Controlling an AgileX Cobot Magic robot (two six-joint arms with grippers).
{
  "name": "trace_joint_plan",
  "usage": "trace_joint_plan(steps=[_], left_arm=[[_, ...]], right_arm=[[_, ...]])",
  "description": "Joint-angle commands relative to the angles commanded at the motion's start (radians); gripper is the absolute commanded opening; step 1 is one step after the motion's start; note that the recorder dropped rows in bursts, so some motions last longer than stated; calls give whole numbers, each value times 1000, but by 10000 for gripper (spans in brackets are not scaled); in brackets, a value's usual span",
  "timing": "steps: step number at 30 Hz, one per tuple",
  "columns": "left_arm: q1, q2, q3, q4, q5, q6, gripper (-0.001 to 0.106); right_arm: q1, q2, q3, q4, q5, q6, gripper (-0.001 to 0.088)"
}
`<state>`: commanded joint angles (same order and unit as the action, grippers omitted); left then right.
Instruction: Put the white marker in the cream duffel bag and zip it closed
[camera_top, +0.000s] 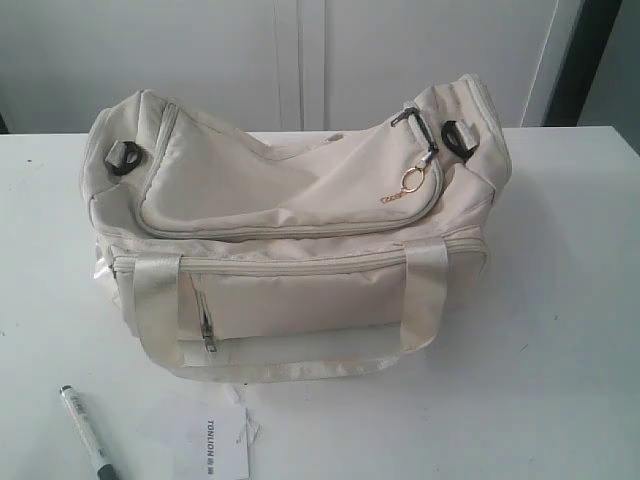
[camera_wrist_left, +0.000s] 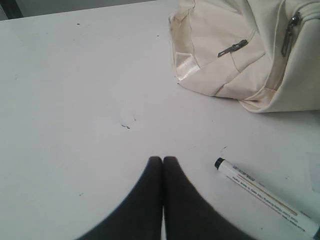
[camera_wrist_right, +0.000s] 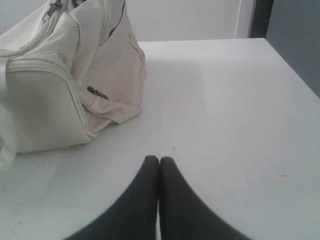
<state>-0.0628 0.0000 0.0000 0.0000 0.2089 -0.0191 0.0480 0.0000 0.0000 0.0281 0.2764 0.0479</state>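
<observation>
The cream duffel bag stands in the middle of the white table, its curved top zipper run round to a pull near the right end. The white marker lies on the table at the front left, apart from the bag; the left wrist view shows the white marker beside my left gripper, which is shut on nothing. My right gripper is shut too, empty, over bare table beside the duffel bag's end. Neither gripper appears in the exterior view.
A flat white paper tag with print lies in front of the bag, next to the marker. The bag's shiny straps hang down its front. A white wall stands behind the table.
</observation>
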Motion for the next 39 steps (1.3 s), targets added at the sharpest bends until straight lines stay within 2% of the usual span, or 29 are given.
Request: trace_joint_plan(steps=[11,15,18,21,26,31,39], left_arm=[[0,0,0,0,0,0,0],[0,0,0,0,0,0,0],[0,0,0,0,0,0,0],[0,0,0,0,0,0,0],[0,0,0,0,0,0,0],[0,0,0,0,-2,0,0],[0,0,0,0,-5,0,0]], right_arm=[[0,0,0,24,-263,17,0],[0,0,0,24,-430,25,0],[0,0,0,26,-555,157,0],[0,0,0,26,-621,286,0],[0,0,-11,16,-614,292,0],[0,2,-98,16,-544,230,0],[0,211,-281,16,-464,111,0]])
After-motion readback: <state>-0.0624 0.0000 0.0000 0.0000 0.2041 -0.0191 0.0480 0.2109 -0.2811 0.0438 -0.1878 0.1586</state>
